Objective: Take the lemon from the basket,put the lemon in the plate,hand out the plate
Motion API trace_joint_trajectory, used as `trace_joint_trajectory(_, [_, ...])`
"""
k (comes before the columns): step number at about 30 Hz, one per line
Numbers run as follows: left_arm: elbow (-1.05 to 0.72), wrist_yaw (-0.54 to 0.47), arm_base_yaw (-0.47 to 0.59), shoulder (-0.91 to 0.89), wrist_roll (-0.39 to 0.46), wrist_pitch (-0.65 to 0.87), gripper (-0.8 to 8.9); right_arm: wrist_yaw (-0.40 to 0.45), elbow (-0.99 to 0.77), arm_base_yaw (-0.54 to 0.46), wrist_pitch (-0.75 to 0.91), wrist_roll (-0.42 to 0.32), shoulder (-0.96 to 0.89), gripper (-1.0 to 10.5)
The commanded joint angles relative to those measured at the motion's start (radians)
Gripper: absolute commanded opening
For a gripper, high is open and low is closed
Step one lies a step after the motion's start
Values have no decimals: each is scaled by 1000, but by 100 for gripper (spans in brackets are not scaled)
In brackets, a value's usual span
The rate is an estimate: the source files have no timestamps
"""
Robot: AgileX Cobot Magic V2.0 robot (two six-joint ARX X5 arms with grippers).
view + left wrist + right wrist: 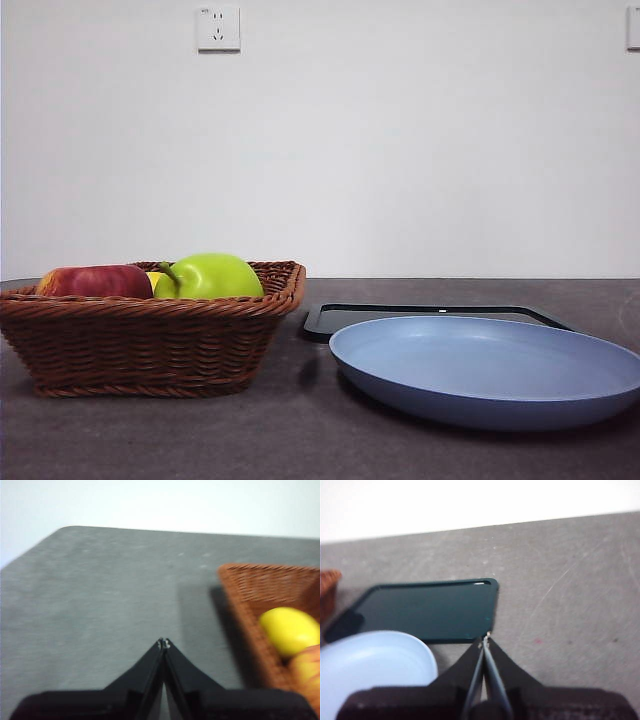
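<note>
The brown wicker basket [150, 340] stands at the left of the front view. It holds a red apple [95, 281] and a yellow-green apple [212, 277]. Only a sliver of the yellow lemon [154, 280] shows between them. In the left wrist view the lemon [289, 630] lies inside the basket [265, 587]. My left gripper [164, 643] is shut and empty above the bare table beside the basket. The light blue plate [490, 368] sits empty at the right. My right gripper [485, 639] is shut and empty near the plate [375, 665]. Neither gripper shows in the front view.
A flat black tray [430, 315] lies just behind the plate and also shows in the right wrist view [430, 611]. A red-orange fruit [307, 667] lies next to the lemon. The grey table [300, 440] runs back to a white wall.
</note>
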Motion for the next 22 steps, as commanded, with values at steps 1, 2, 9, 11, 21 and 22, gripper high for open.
trace_joint_trajectory(1, [-10,101,3,-3,-158,19,8,0,-6,1,11,251,-1,3])
trace_joint_trajectory(2, [-10,150,3,-3,-194,19,8,0,-6,1,11,298,-1,3])
trace_joint_trajectory(9, [-7,337,3,-3,-298,54,7,-42,7,1,5,361,1,3])
trace_joint_trajectory(11, [7,336,3,-2,-331,45,6,-63,32,1,-13,360,10,3])
trace_joint_trajectory(21, [227,334,3,187,-346,-62,7,-84,309,2,-226,276,192,3])
trace_joint_trajectory(22, [250,336,3,216,-344,-62,7,-89,341,2,-251,257,215,3])
